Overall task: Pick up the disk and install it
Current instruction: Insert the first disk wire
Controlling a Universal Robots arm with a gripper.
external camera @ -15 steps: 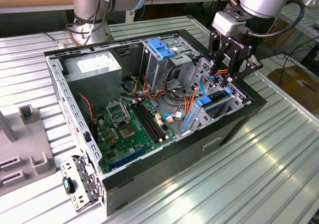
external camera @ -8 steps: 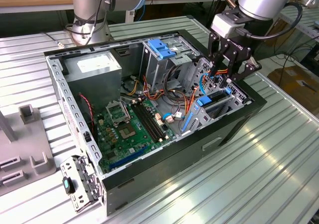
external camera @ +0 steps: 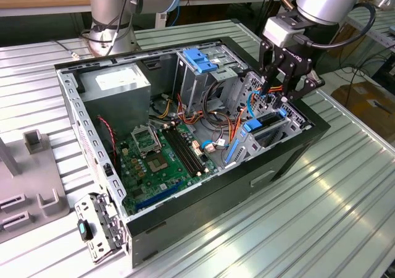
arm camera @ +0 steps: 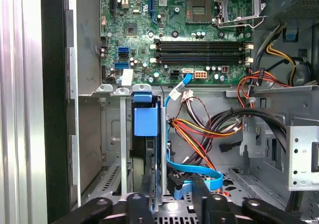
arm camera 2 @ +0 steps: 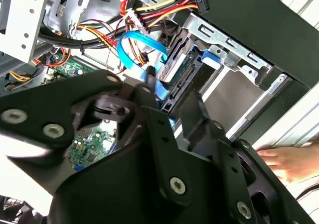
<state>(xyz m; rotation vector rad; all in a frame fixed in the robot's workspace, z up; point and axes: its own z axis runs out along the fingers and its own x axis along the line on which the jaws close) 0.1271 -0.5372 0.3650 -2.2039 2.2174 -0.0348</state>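
You had the open computer case (external camera: 290, 162) on the ribbed table (external camera: 345, 219). Gripper (external camera: 284, 94) hung over the drive bay at the exterior view's right, jaws spread, gripping nothing. Disk (arm camera 2: 178, 68) stood on edge in that bay, just beneath.

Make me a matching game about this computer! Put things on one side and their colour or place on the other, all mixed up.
Things:
1. disk
2. motherboard
3. grey box
4. hand

Colour or place:
A. green
B. outside the case
C. standing on edge in the bay
D. white sticker on top

Pairs: 1-C, 2-A, 3-D, 4-B
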